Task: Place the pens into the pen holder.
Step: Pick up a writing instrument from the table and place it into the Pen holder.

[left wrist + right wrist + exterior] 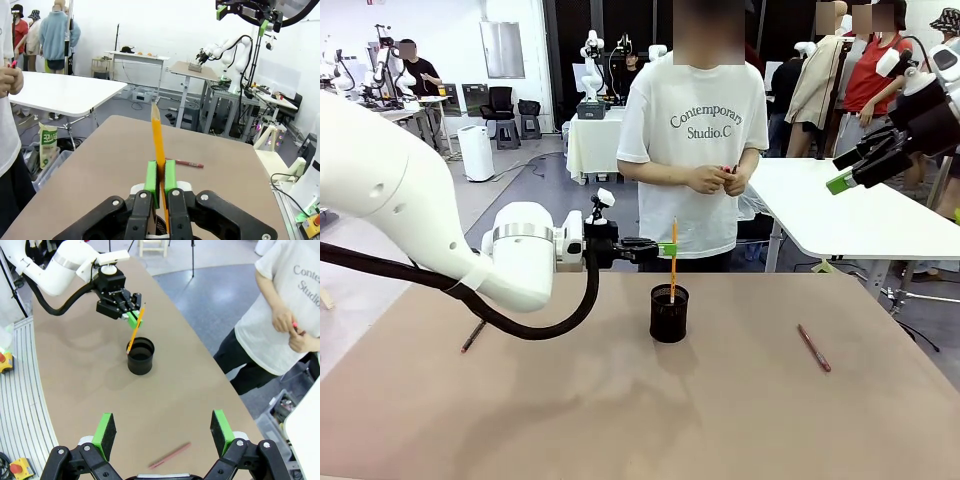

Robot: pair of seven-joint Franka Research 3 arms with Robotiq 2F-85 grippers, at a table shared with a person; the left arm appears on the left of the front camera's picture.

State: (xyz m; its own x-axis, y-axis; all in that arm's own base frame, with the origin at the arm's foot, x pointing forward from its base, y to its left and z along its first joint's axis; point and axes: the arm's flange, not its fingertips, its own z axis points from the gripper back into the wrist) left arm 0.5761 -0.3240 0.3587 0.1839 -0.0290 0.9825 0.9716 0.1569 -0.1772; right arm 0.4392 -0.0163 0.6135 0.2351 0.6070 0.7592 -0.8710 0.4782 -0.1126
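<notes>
My left gripper (669, 248) is shut on the yellow-orange pencil (673, 262), which stands nearly upright with its lower end inside the black mesh pen holder (669, 314) at the table's middle. In the left wrist view the green pads (151, 176) pinch the pencil (158, 134). A reddish-brown pen (813, 347) lies on the table to the right; it is also the pen (169, 455) in the right wrist view. A dark pen (473, 335) lies at the left. My right gripper (847, 168) hangs open, high at the right. The person holds a pink-tipped object (730, 171).
The person (692, 130) stands at the far edge of the brown table (620, 410), hands together. A white table (860, 215) stands behind at the right. My left arm's black cable (560, 325) loops low over the table left of the holder.
</notes>
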